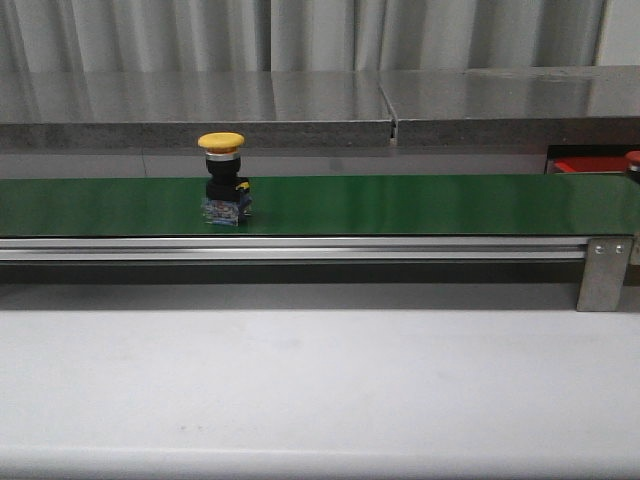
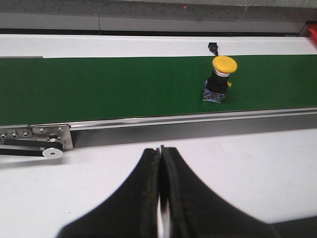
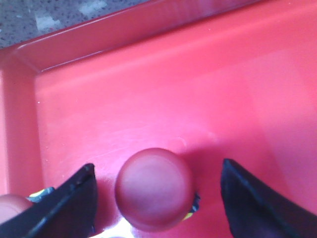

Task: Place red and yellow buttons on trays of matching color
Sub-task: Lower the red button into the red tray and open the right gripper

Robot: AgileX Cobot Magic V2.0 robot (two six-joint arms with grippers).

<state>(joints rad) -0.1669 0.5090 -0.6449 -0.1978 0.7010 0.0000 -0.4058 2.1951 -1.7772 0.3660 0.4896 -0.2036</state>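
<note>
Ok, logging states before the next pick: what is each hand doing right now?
Left hand: closed, empty.
Right hand: open around the round red button, not gripping.

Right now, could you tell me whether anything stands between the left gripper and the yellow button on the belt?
Nothing visible does. The left gripper, jaws closed, faces the yellow button across bare white table and the conveyor's metal side rail.

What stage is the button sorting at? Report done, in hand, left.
Done: one red button sits in the red tray, with another at the edge of the right wrist view.
In hand: nothing; the right gripper stands open around the red button, the left gripper is shut and empty.
Left: the yellow button on the green belt.
</note>
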